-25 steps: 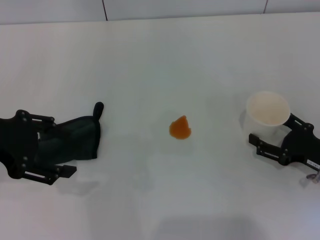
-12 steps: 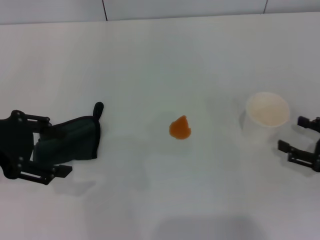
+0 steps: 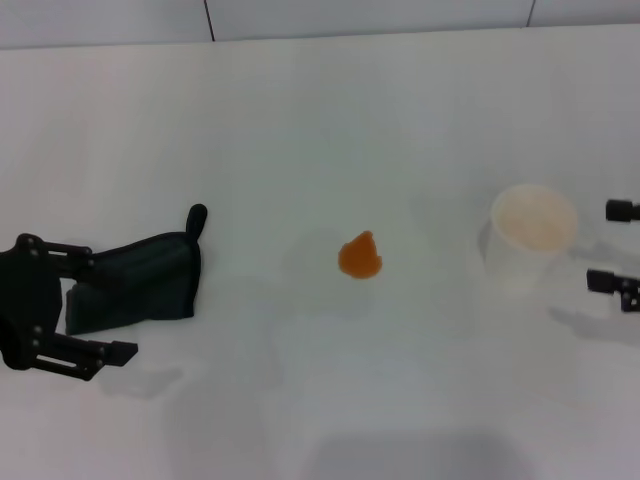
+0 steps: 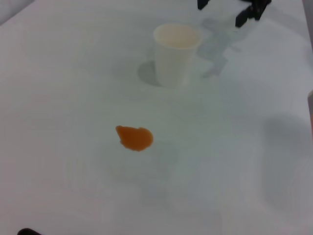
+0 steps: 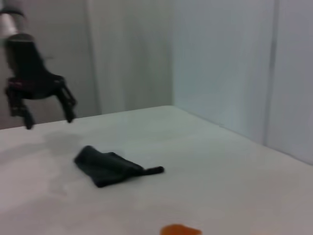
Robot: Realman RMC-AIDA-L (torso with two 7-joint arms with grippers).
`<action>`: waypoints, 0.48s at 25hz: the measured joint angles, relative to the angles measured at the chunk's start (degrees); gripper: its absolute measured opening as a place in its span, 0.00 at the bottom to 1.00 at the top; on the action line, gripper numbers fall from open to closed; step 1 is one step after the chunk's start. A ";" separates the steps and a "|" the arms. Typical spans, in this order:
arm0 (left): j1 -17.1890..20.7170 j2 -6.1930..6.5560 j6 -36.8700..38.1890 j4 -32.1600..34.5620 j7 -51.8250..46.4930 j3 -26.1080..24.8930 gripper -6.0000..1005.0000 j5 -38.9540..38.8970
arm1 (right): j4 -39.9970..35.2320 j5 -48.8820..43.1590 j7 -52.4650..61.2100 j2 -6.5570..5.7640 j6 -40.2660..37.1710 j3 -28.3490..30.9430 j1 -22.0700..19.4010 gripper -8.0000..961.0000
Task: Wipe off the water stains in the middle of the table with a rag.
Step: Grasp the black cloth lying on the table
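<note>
in the head view the right gripper [image 3: 622, 250] is cut off by the picture's edge, so only two finger ends show, set apart, and its body is out of sight; the left wrist view shows those same fingers [image 4: 244, 15] chopped by the edge beyond the cup [image 4: 176, 55]; the left gripper [image 3: 95, 305] loses the back of its body at the head view's edge, and its upper finger hides one end of the rag [image 3: 135, 285]; in the left wrist view only a dark sliver of the rag [image 4: 27, 231] shows at the edge; in the right wrist view the water stains [image 5: 180, 229] are clipped by the edge, and the left gripper's fingers are blurred but clearly above the rag, not touching it.
</note>
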 joint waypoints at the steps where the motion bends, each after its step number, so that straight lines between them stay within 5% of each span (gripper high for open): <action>1: 0.10 -0.18 -0.06 0.35 0.01 0.00 0.80 0.11 | -1.83 -1.58 2.48 -0.27 -1.15 0.44 1.08 0.90; 12: 1.16 -1.37 -1.29 2.47 -1.70 -1.43 0.80 2.28 | -11.10 -17.00 16.06 -0.57 -5.20 1.28 14.24 0.90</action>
